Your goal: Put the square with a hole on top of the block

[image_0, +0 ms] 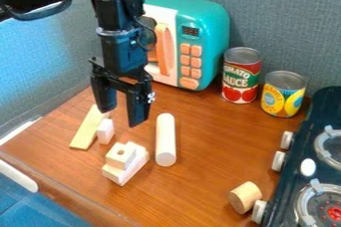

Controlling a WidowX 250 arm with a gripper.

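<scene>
The small square with a hole (120, 155) rests on top of the pale rectangular block (138, 162), toward the block's left end, its hole facing up. Above and behind this pair, my gripper (121, 117) hangs down over the left part of the table. Its two fingers are spread apart with nothing held between them.
Left of the pair lie a flat wooden plank (87, 129) and a small white block (105, 131). A long pale cylinder (166, 140) lies to the right. A toy microwave (214, 37) and two cans stand behind; a short wooden cylinder (245, 197) lies beside the stove (281, 198).
</scene>
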